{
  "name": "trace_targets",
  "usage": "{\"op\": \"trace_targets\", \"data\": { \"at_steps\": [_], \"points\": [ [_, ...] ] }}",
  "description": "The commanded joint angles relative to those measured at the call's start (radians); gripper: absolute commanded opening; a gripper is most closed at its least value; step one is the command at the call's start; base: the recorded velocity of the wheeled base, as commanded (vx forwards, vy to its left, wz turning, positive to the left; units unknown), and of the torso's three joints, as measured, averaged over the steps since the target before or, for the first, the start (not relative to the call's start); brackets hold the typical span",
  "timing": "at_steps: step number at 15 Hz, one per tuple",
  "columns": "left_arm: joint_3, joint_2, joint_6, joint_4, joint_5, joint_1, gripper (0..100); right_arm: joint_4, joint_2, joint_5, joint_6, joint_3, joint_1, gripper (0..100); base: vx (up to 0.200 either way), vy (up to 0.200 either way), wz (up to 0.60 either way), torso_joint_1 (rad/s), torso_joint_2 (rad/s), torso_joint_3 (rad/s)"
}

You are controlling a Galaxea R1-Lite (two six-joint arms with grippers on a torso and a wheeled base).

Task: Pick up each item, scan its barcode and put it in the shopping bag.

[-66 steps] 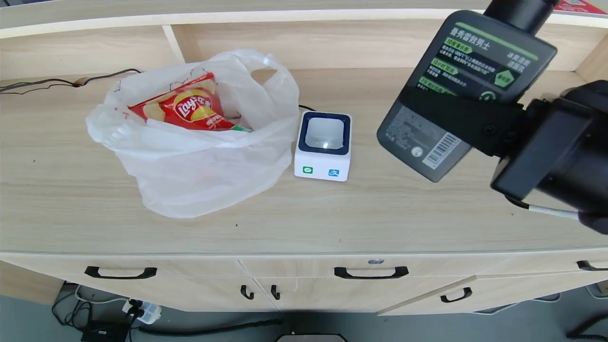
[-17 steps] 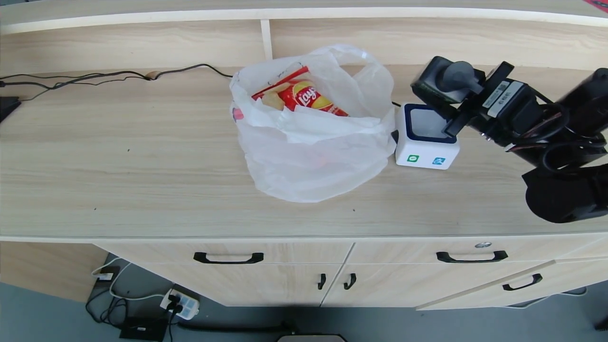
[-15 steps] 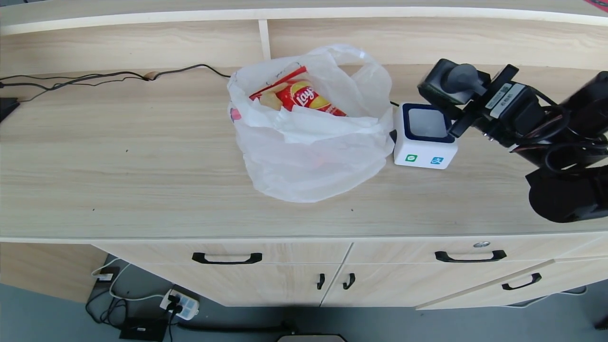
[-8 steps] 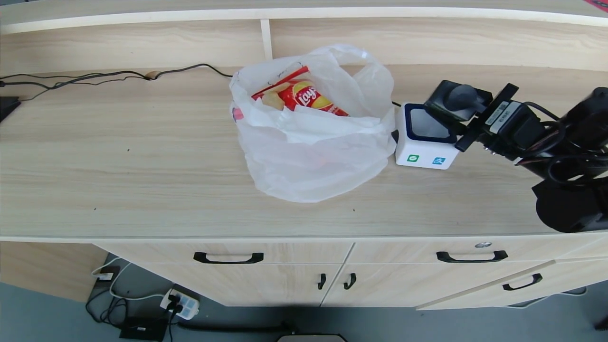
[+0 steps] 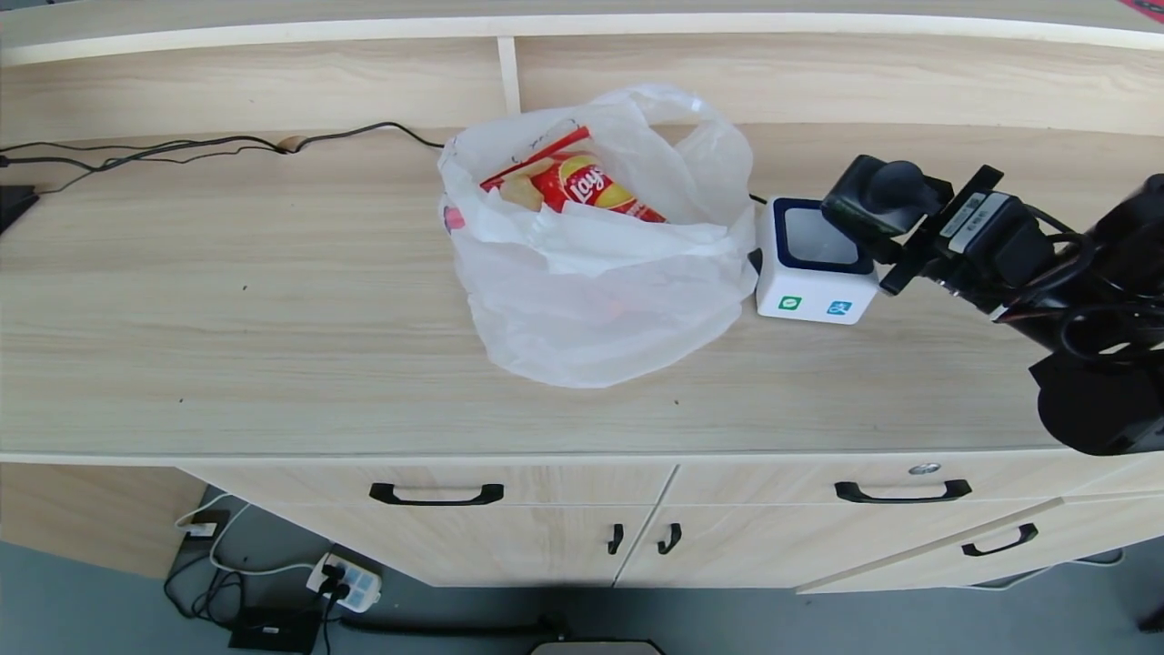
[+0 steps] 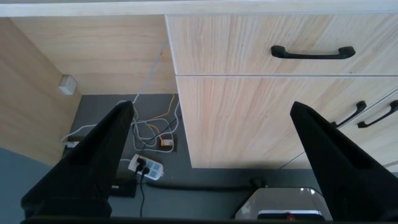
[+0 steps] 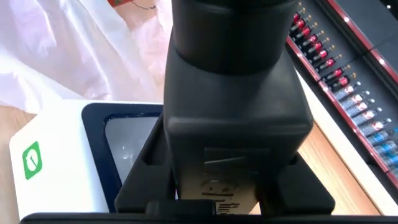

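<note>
Head view: grips the dark bottle (image 5: 875,196) with closed right fingers (image 5: 900,271), tilted just over the scanner (image 5: 814,273) toward the desk's (image 5: 273,318) right end, beside the shopping bag (image 5: 591,300). Left fingers (image 6: 93,168) spread open, empty. Probably risks no read if the barcode faces away, or knocking the scanner by going lower.

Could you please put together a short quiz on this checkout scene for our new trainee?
1. True or false: the right gripper holds the dark bottle over the scanner.
2. What lies in the shopping bag? A) a red chip packet B) a can C) nothing.
3. Fill in: the left gripper is ____.
Key: 1 true; 2 A; 3 open.
</note>
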Motion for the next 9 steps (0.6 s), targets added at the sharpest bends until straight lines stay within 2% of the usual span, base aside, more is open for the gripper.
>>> {"op": "trace_targets", "data": {
  "at_steps": [1,3,5,6,7,8,9],
  "points": [
    [0.000,0.002,0.000,-0.001,0.000,0.000,100,-0.008,-0.018,0.001,0.028,0.007,0.023,0,0.000,0.000,0.00,0.000,0.00,0.000],
    [0.000,0.002,0.000,-0.001,0.000,0.000,100,-0.012,-0.104,-0.037,0.099,0.056,0.046,0,0.000,0.000,0.00,0.000,0.00,0.000],
    [0.000,0.002,-0.003,0.001,0.000,0.000,100,-0.012,-0.247,-0.272,0.206,0.276,0.129,0,0.000,0.000,0.00,0.000,0.00,0.000],
    [0.000,0.002,-0.016,0.002,0.000,0.000,100,-0.012,-0.313,-0.410,0.286,0.375,0.184,0,0.000,0.000,0.00,0.000,0.00,0.000],
    [0.000,0.002,-0.031,0.002,0.000,0.000,100,0.008,-0.391,-0.626,0.404,0.403,0.287,0,0.000,0.000,0.00,0.000,0.00,0.000],
    [0.000,0.000,-0.035,0.002,0.000,0.000,100,0.048,-0.410,-0.799,0.468,0.368,0.418,0,0.000,0.000,0.00,0.000,0.00,0.000],
    [0.000,0.000,-0.045,0.002,0.000,0.000,100,0.072,-0.408,-0.847,0.504,0.320,0.497,0,0.000,0.000,0.00,0.000,0.00,0.000]
  ]
}}
